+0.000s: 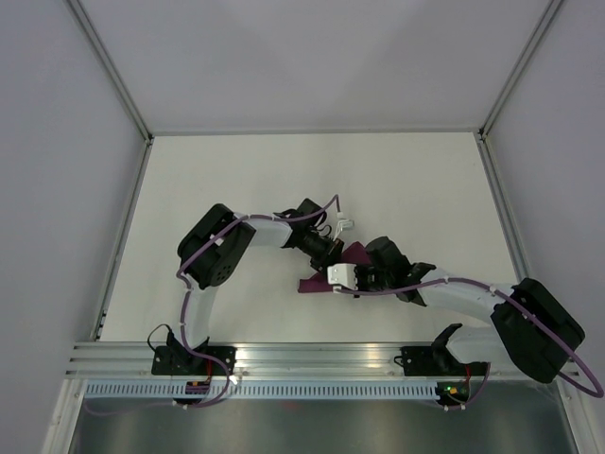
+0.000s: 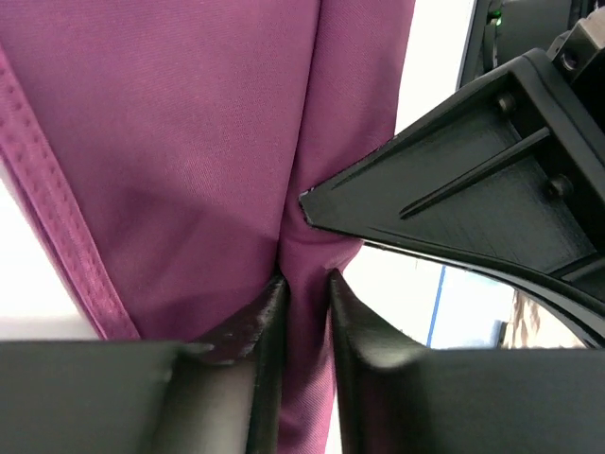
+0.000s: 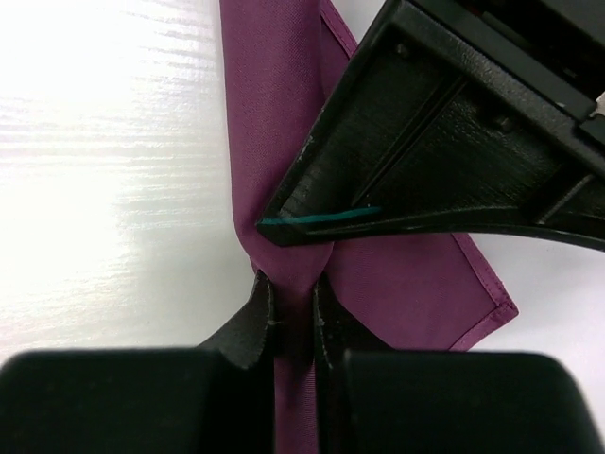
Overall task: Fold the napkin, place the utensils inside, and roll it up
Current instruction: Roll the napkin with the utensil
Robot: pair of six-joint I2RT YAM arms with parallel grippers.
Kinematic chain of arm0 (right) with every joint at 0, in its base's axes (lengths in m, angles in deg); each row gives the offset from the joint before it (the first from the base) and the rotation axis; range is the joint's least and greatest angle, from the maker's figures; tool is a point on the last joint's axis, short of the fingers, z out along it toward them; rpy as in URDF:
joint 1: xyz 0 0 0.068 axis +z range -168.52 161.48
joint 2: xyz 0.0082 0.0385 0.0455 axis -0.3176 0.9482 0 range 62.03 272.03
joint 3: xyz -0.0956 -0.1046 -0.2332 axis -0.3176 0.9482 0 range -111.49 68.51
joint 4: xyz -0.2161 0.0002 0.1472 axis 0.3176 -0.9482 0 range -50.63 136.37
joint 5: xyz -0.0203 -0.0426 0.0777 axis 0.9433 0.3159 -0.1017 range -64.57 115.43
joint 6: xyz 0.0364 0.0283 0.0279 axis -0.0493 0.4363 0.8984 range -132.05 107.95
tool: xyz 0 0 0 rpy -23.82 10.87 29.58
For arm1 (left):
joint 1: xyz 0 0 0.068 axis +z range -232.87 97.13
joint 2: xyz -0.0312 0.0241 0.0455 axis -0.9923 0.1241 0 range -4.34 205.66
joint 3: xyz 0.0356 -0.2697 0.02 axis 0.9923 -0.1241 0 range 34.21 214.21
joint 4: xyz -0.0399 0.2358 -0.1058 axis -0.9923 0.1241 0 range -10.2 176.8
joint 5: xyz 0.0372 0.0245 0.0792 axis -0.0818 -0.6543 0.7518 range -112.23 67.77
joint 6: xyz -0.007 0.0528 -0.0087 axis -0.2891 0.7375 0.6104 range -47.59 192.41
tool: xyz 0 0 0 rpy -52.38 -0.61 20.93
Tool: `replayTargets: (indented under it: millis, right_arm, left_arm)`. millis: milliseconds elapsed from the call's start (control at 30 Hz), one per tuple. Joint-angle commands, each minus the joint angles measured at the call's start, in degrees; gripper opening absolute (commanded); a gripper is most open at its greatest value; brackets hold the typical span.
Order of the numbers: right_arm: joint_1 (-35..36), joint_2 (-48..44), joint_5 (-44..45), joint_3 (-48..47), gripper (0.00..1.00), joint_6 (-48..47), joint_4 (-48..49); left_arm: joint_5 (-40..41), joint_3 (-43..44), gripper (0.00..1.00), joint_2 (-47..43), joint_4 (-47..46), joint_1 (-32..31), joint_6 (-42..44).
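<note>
The plum-purple napkin [image 1: 352, 256] lies bunched between both grippers on the middle of the white table, mostly hidden by the arms in the top view. My left gripper [image 1: 336, 253] is opening around a fold of the napkin [image 2: 189, 142]; cloth fills the gap between its fingers [image 2: 267, 322]. My right gripper [image 1: 354, 270] is shut on another pinch of the napkin [image 3: 284, 113], right beside the left gripper's fingers. A hemmed corner [image 3: 492, 312] lies to the right. No utensils show in any view.
The white table [image 1: 236, 170] is walled by grey panels with metal frame rails [image 1: 123, 85] at left and right. The arm bases sit on an aluminium rail [image 1: 312, 357] at the near edge.
</note>
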Motion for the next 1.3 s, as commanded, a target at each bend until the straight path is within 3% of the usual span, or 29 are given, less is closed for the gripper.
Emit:
replayTargets:
  millis: [0,233,400,533,633,700,800,933,1100,1267]
  right_arm:
    - [-0.1,3.3,0.9,-0.8,0.05,1.7,-2.1]
    - [-1.4,7.4,-4.2,-5.3,0.01,0.0,-7.7]
    - [-4.4,12.5,-9.4,-11.6,0.00,-1.6,-15.8]
    - [-7.0,17.8,-13.7,-17.5,0.01,-4.3,-23.6]
    - [-9.1,23.6,-17.3,-23.2,0.00,-7.9,-31.6]
    - [-10.5,26.6,-18.5,-25.9,0.00,-10.1,-36.7]
    - [-12.8,32.5,-19.6,-31.1,0.01,-12.6,-42.8]
    - [-15.2,42.2,-20.7,-40.0,0.01,-15.7,-51.5]
    - [-16.8,49.3,-20.5,-47.1,0.01,-15.6,-56.5]
    - [-17.1,52.1,-20.7,-50.4,0.01,-13.9,-58.3]
  left_arm:
    - [3.2,-0.7,0.34,-1.4,2.0,-0.1,-1.1]
    - [7.7,-2.9,0.43,-10.1,-6.3,2.6,-9.0]
    - [16.3,-9.1,0.44,-16.4,-16.6,6.5,-15.5]
    - [26.6,-19.1,0.46,-24.3,-29.3,10.2,-22.7]
    - [39.3,-27.1,0.52,-32.5,-37.5,10.8,-22.8]
    - [43.3,-30.8,0.56,-35.2,-41.4,10.9,-22.9]
    - [48.7,-38.1,0.62,-39.7,-48.8,9.9,-20.1]
    - [59.7,-40.9,0.63,-42.1,-51.8,0.8,-1.9]
    - [66.7,-40.1,0.63,-39.2,-50.6,-9.3,14.4]
    - [70.7,-37.5,0.63,-34.8,-47.1,-16.3,23.4]
